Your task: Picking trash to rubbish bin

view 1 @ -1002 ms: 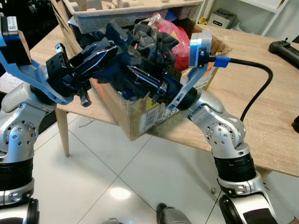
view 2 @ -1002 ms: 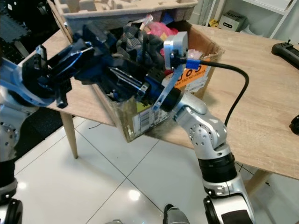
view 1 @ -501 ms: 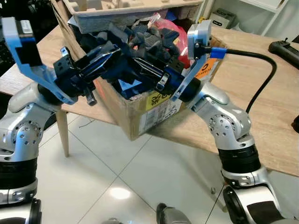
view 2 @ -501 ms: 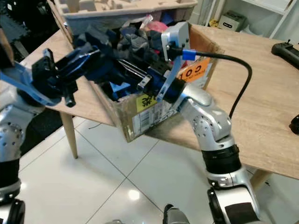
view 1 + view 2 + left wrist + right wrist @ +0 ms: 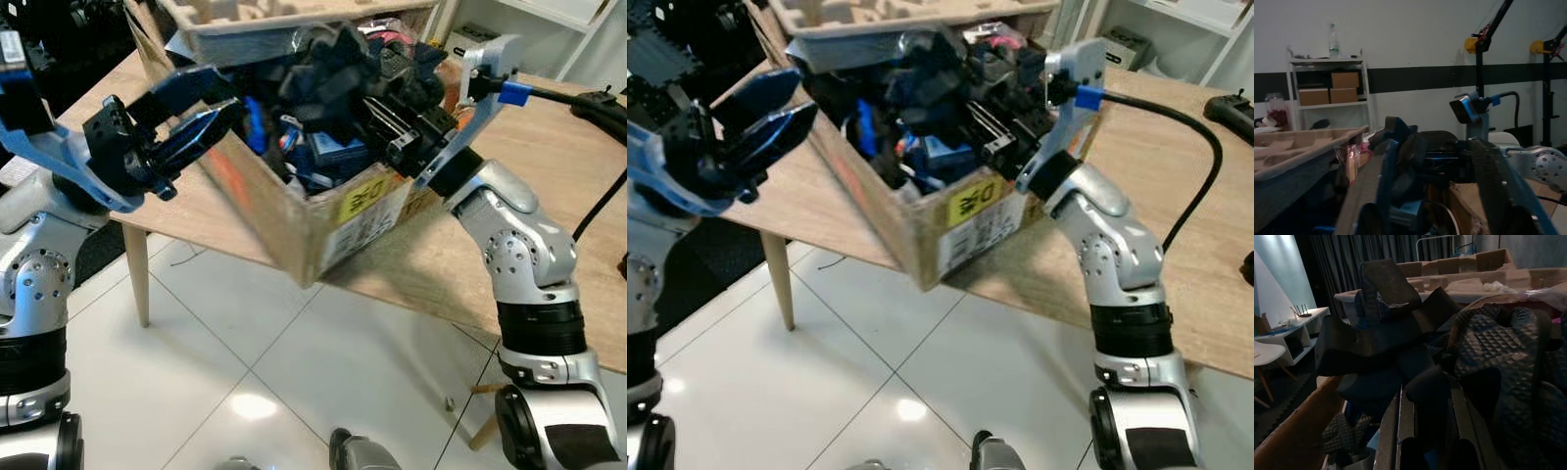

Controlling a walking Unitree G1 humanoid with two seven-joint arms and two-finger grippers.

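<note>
Tilting cardboard box (image 5: 323,220), seemingly corner-forward

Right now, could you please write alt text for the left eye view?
A cardboard box crammed with dark foam scraps sits on a wooden table. The right gripper reaches into it; the left gripper hovers open beside it.

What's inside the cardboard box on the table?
The cardboard box holds dark foam pieces, blue scraps and the right gripper. Anything beneath the pile is hidden.
</note>
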